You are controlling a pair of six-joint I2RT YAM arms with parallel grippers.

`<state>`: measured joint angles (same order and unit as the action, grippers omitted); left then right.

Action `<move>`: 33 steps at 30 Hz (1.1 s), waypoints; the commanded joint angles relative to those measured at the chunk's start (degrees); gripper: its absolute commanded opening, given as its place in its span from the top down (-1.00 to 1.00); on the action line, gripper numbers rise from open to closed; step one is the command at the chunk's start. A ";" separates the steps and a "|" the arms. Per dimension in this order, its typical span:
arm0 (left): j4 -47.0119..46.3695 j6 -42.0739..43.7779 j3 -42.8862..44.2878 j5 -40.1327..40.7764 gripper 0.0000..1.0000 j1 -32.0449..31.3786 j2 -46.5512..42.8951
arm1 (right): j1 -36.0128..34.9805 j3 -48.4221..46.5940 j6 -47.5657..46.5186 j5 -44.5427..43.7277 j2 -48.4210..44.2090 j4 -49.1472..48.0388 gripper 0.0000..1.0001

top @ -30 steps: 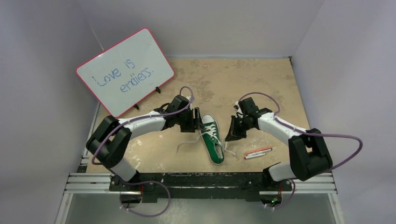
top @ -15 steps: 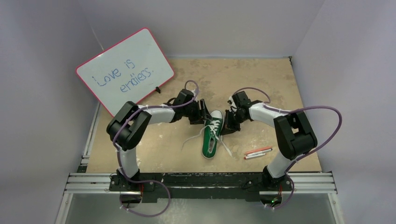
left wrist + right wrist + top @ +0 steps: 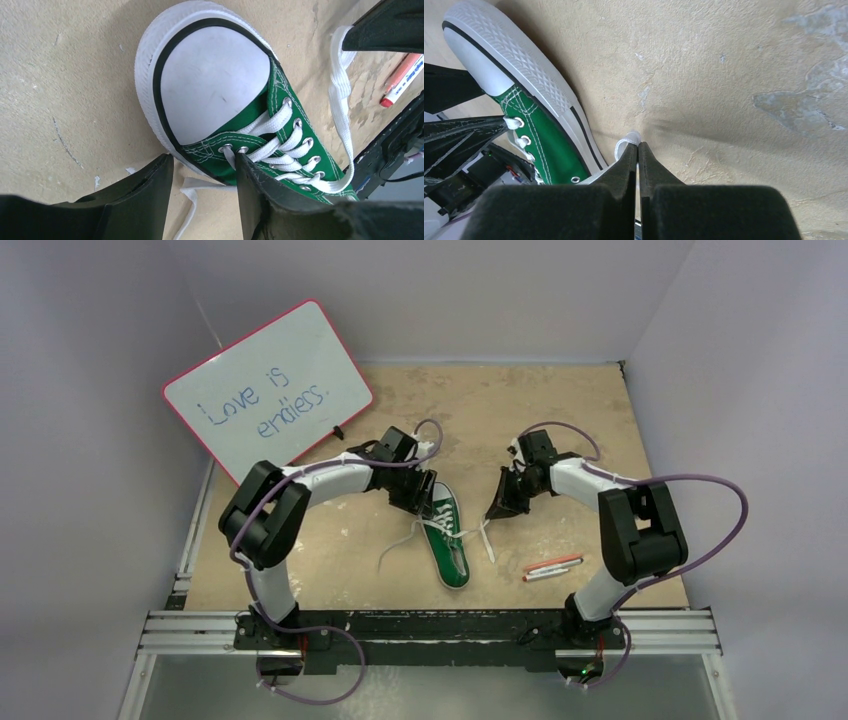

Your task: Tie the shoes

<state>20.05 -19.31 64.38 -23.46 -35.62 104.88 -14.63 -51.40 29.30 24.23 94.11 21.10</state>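
Note:
The green sneaker [image 3: 448, 538] lies on the table with its white toe cap [image 3: 215, 85] pointing away from the arms. My left gripper [image 3: 425, 502] is open at the shoe's left side near the toe. In the left wrist view [image 3: 202, 160] one finger rests by the front eyelets and the other stands on the table, with a loose white lace [image 3: 192, 192] lying between them. My right gripper [image 3: 500, 506] is to the right of the shoe. In the right wrist view it [image 3: 638, 146] is shut on a fold of the right lace [image 3: 630, 137].
A pink-framed whiteboard [image 3: 265, 390] stands propped at the back left. Three markers [image 3: 552, 566] lie to the right of the shoe's heel. The left lace [image 3: 400, 545] trails over the table to the shoe's left. Walls close in the table on three sides.
The shoe turned toe-right, then swung back with its toe to the left. My right gripper has pulled away to the right of the shoe. My left gripper has dropped slightly toward the toe.

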 commanded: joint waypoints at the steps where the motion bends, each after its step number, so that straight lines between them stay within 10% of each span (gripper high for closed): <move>1: 4.23 5.50 1.71 -0.47 -0.04 0.30 -1.34 | -0.30 -1.63 -1.33 0.96 -1.09 0.94 1.00; 10: -2.18 -7.26 -5.38 0.73 -0.21 1.54 -14.10 | -0.24 -1.01 -0.96 4.04 0.10 -1.76 1.00; 20: 2.38 7.99 -7.51 3.61 0.37 0.48 -11.90 | -0.31 -0.55 -1.38 5.48 -0.24 -1.42 1.00; 33: -6.01 10.35 -7.73 12.69 0.28 -5.77 -3.98 | -0.28 0.26 -1.59 5.04 -1.86 -0.45 1.00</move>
<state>17.47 -11.14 55.22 -16.29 -40.34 98.08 -14.68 -51.35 28.84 28.10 94.63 19.81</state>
